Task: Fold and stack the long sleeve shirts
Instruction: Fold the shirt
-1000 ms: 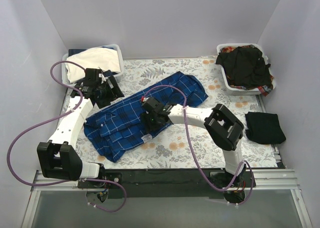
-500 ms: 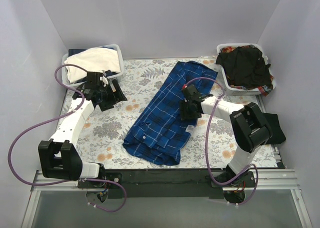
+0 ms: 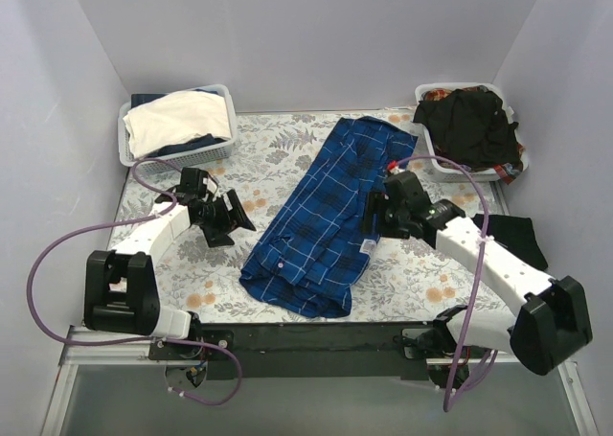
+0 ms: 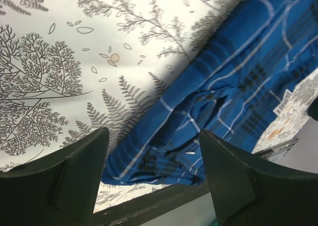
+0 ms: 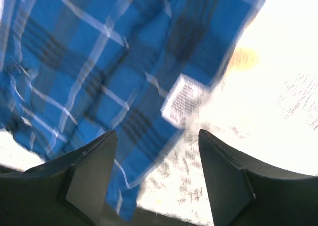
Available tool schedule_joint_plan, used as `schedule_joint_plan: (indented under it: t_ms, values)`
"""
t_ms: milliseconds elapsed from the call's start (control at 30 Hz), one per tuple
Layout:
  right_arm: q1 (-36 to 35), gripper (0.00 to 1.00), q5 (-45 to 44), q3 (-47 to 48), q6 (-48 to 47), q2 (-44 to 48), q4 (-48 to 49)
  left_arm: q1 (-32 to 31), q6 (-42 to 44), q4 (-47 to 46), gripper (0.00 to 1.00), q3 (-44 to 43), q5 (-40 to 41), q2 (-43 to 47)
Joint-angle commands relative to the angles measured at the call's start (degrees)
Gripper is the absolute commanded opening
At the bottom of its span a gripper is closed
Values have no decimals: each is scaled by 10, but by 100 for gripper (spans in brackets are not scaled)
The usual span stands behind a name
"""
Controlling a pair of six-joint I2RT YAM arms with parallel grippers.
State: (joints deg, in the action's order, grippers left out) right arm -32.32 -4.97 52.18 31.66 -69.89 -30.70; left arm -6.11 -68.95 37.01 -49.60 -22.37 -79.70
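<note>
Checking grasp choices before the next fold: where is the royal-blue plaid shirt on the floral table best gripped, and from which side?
Probably its long left edge, from the left: the royal-blue plaid shirt lies as a diagonal strip, that edge exposed on the floral table ahead of the open left gripper. The open right gripper could pinch the opposite edge by the white label.

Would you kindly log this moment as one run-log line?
plaid shirt: lying diagonally mid-table | left gripper: jaws open, empty, beside shirt | right gripper: jaws open, empty, over shirt's label edge
</note>
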Motion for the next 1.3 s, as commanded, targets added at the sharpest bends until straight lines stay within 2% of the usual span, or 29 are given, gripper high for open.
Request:
schedule_joint_plan:
  t_ms: [0,200,367,533,733,900,933,1033,1067,1133,1200,1267]
  values:
    - [-7,78,92,-95,80,32,-31,4,-14,-26,72,17,5,-31]
    - [-39,98,123,-187,124,74,25,4,-16,-44,72,18,1,-48]
    - [-56,98,174,-214,169,52,120,4,-12,-39,73,15,11,-43]
    - [-93,98,179,-200,192,-7,156,4,-17,-44,73,13,-3,-38]
    - [-142,86,158,-190,219,-43,137,4,-12,-39,73,1,-6,-43]
    - [-144,76,146,-181,214,-46,107,4,-15,-44,72,6,-8,-45]
    - [-145,68,146,-179,213,-46,95,4,-15,-44,72,6,-8,-45]
    - [-148,55,139,-176,203,-46,56,4,-13,-45,72,7,-7,-44]
    - [-148,46,129,-178,201,-43,45,4,-13,-45,72,7,-7,-44]
    - [-148,37,117,-190,198,-29,18,4,-13,-47,72,9,-10,-45]
    - [-148,33,101,-204,198,-12,4,4,-13,-50,72,12,-19,-47]
    - [-149,24,88,-210,199,4,-12,4,-12,-54,72,17,-25,-46]
